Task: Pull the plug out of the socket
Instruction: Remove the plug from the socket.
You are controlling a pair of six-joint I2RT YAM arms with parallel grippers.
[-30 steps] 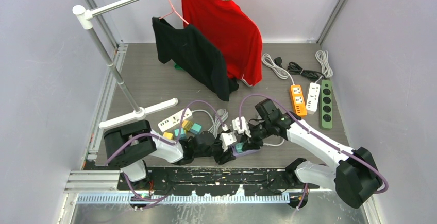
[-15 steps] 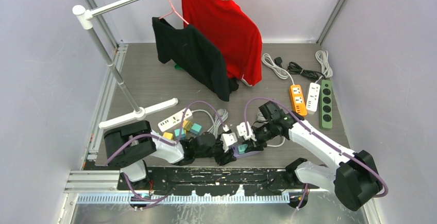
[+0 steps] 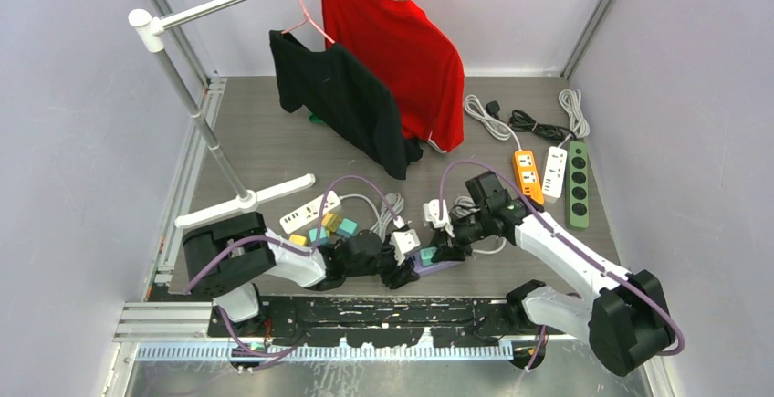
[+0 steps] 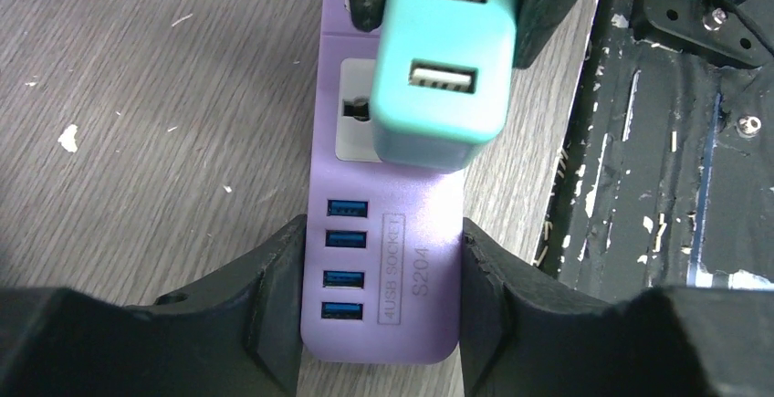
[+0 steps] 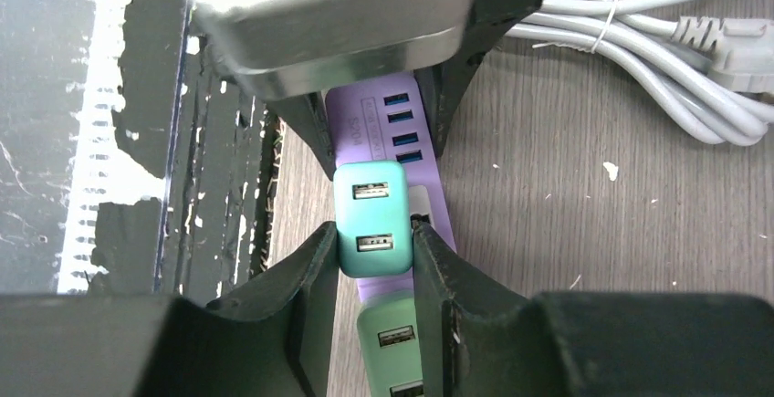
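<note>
Two plugs point(image 5: 370, 219), one purple socket point(image 4: 383, 297)

Top camera high behind the arm bases, looking down over the whole table point(image 3: 274, 141), wrist cameras close above left fingers point(image 4: 265, 306) and right fingers point(image 5: 292, 297), facing opposite ways, both sharing the teal USB charger plug point(image 4: 447, 78) and purple power strip point(image 4: 392, 306) between fingers.

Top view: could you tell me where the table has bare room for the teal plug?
Bare wood lies between the black shirt and the rack pole, and between the red shirt and the orange strip. It is crowded around the purple strip and the white strip beside it.
</note>
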